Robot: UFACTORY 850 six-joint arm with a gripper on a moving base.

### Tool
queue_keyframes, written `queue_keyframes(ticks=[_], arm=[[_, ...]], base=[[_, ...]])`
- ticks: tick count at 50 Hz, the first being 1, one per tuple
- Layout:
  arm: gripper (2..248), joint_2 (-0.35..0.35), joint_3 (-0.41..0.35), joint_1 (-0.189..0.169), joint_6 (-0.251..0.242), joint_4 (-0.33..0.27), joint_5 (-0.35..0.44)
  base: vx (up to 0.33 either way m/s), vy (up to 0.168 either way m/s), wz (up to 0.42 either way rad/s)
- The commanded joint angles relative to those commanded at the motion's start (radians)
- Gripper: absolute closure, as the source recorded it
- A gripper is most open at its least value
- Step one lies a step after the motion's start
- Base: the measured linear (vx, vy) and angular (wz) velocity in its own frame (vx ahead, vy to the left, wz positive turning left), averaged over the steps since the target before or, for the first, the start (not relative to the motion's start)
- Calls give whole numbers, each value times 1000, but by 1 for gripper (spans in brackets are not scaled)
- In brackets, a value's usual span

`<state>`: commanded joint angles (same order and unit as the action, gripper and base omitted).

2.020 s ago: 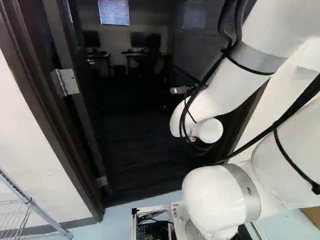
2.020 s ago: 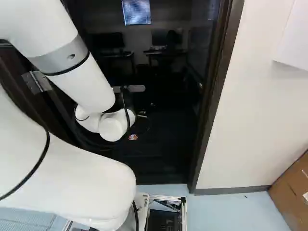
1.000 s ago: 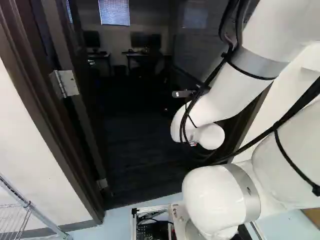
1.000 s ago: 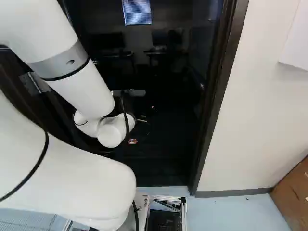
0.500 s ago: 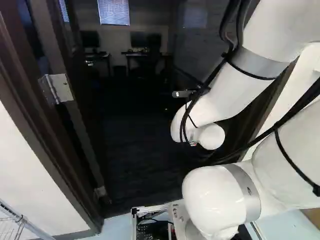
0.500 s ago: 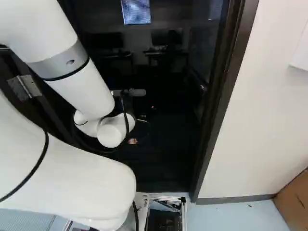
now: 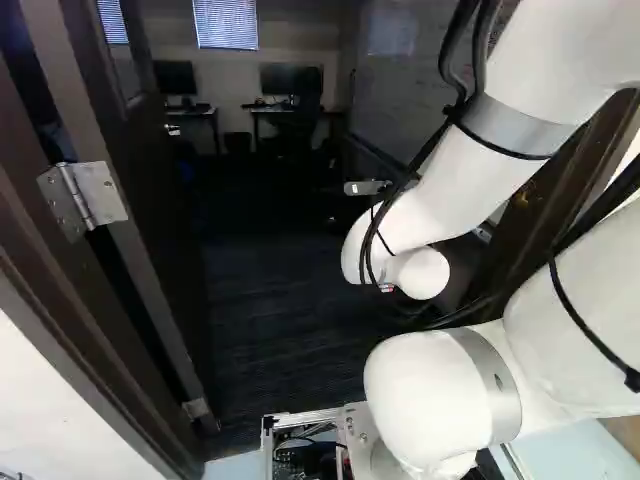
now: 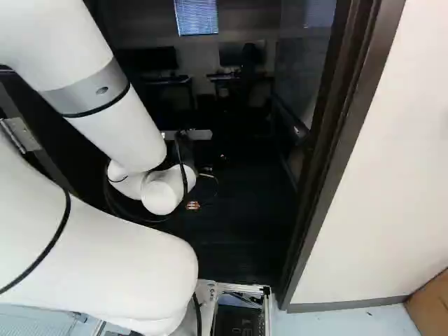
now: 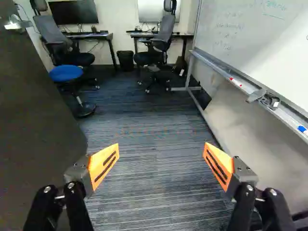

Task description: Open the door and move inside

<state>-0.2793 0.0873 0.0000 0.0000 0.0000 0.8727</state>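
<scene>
Handwriting (image 9: pixel 275 6) on the whiteboard (image 9: pixel 269 57) is too small to read. The arm (image 8: pixel 133 133) partly hides the doorway (image 8: pixel 341 168); the door (image 7: pixel 150 200), open at the left of the left base view, is cut off. The base (image 7: pixel 352 428) has moved nearer the doorway. The tool (image 9: pixel 161 147) stands wide open.

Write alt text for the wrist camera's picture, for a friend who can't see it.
An open gripper with orange pads points over striped carpet into an office, an open dark door on one side and a whiteboard on the other; desks, chairs and a blue stool stand ahead.
</scene>
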Motion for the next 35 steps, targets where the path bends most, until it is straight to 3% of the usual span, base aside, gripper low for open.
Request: queue_keyframes(ticks=[35], arm=[[3,0,0,0,0,0,0]], base=[[179,6,-9]])
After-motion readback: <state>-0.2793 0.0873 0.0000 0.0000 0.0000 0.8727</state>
